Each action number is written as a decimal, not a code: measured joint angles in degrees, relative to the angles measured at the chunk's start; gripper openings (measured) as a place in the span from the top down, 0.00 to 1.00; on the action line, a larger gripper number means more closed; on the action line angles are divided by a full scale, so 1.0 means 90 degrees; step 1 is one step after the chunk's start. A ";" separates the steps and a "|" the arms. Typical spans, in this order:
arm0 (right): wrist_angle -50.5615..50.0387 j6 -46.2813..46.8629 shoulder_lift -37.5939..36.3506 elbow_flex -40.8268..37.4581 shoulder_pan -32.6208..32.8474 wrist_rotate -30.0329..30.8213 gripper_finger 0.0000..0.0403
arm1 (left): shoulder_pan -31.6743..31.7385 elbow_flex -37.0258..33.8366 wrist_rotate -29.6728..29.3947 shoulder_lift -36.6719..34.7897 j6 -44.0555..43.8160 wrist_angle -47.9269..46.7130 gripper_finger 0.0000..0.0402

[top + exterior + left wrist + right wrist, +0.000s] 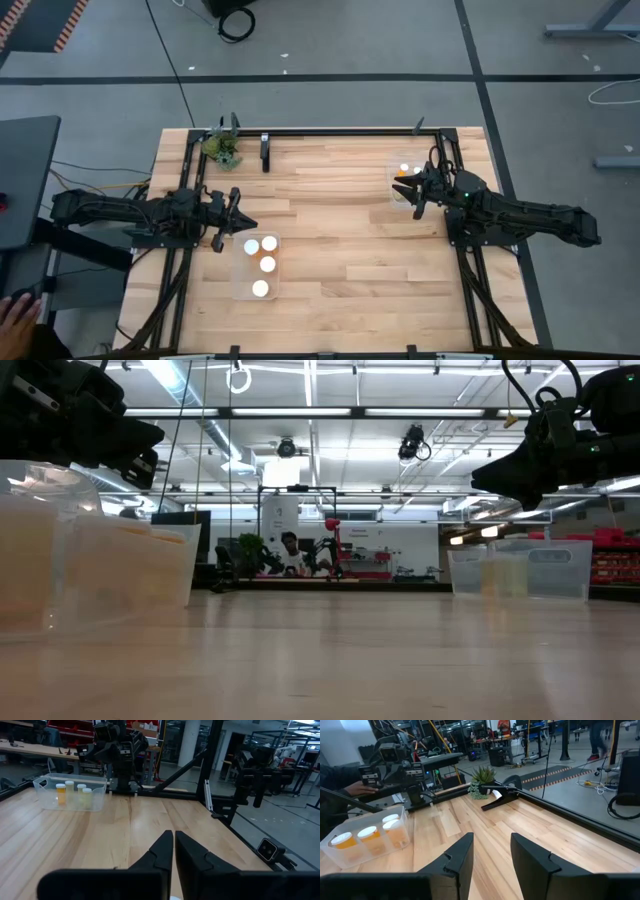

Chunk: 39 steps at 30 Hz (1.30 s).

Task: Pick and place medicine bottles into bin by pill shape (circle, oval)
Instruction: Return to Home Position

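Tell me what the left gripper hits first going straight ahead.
Nothing near: ahead of the left gripper lies bare table. The far bin sits off that line. First contact would probably be the dark frame at the table's far edge; depth is unclear.

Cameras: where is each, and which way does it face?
High view: overhead, straight down; table, left gripper, right gripper.
Low view: table height, facing the room; arms above.
Left wrist view: past its shut fingers toward right bin.
Right wrist view: past its open fingers toward left bin.
Shared: high and low show both bins.
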 joint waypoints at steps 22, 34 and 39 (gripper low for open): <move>-0.0001 0.0000 0.0002 0.0000 0.0001 0.0002 0.66 | 0.0000 0.0000 0.0000 0.0000 0.0000 0.0000 0.94; 0.0000 0.0000 0.0001 0.0000 0.0001 0.0002 0.66 | -0.0002 0.0000 -0.0002 0.0002 0.0000 0.0000 0.92; 0.0000 0.0000 0.0001 0.0000 0.0000 0.0002 0.66 | -0.0002 0.0000 -0.0002 0.0002 0.0000 0.0000 0.94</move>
